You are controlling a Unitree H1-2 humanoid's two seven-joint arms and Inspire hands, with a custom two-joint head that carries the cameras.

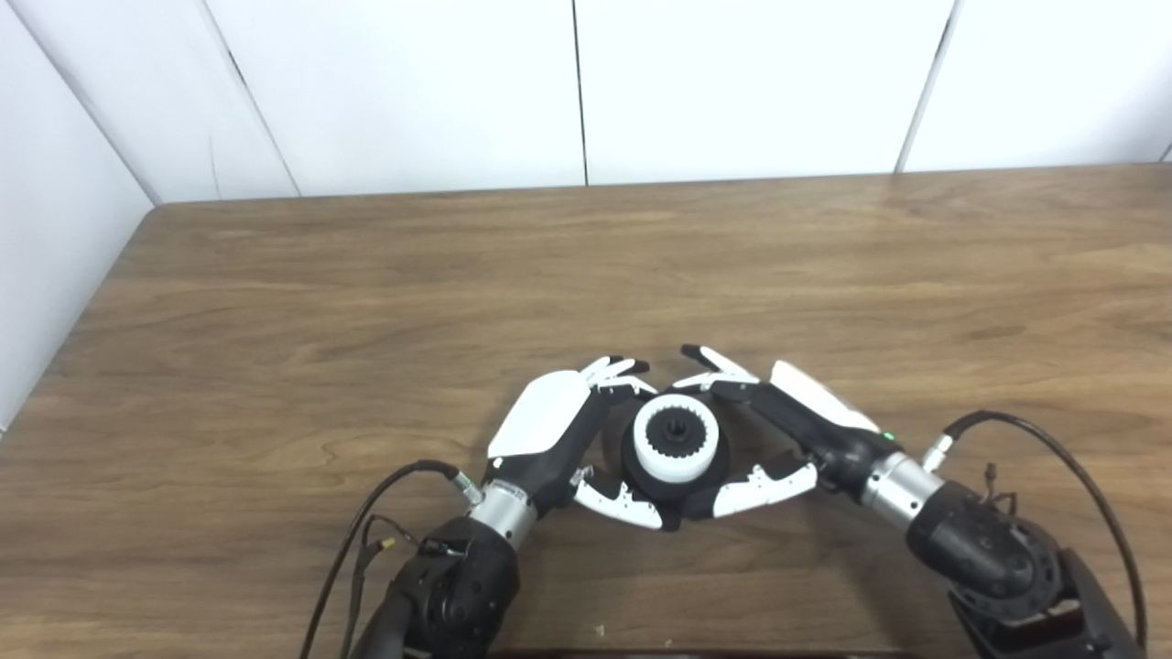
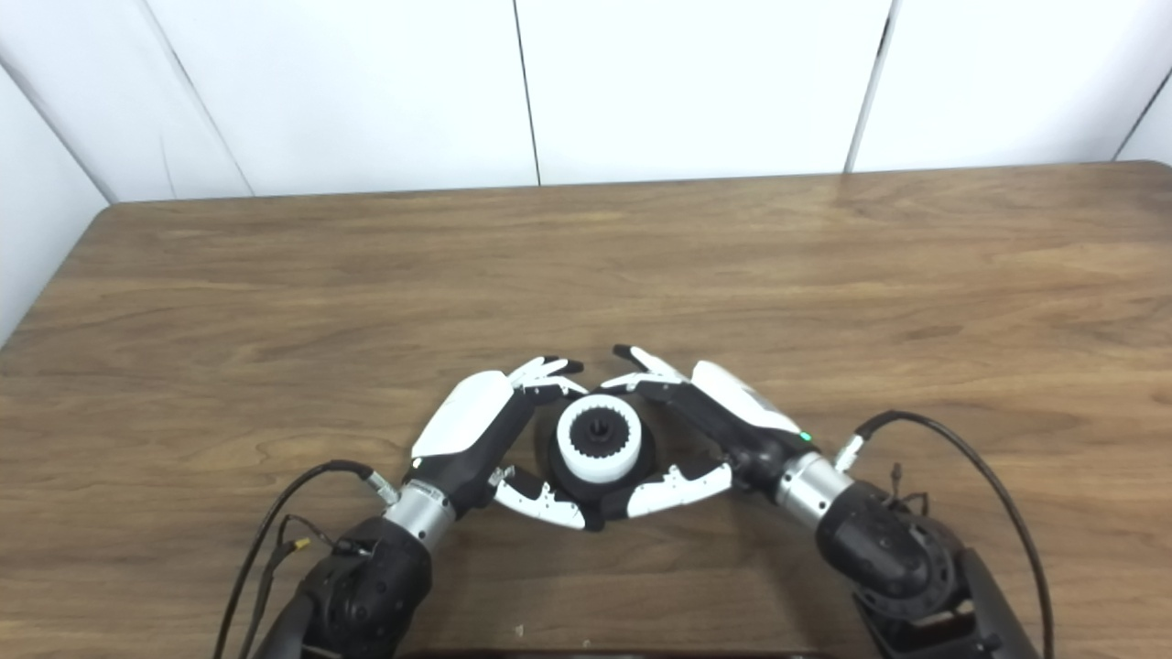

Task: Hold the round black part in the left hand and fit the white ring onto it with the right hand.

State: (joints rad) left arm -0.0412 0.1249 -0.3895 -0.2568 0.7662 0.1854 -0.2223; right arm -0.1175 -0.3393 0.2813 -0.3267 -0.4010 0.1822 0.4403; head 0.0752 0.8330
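Note:
The round black part point(image 1: 710, 467) rests on the wooden table point(image 1: 366, 320) near its front edge, and the white toothed ring point(image 1: 676, 437) sits on top of it. My left hand point(image 1: 558, 430) wraps the part from the left, fingers curled at its far side and thumb under its near side. From the right, my right hand point(image 1: 787, 421) cups the same part. Its fingers are spread past the far rim and do not grip the ring, and its thumb lies along the near side of the black base. Both thumbs almost meet in front.
White wall panels point(image 1: 586, 91) stand behind the table's far edge. Cables point(image 1: 1053, 439) loop from both wrists over the tabletop beside the forearms. Bare wood stretches to the left, right and far side of the hands.

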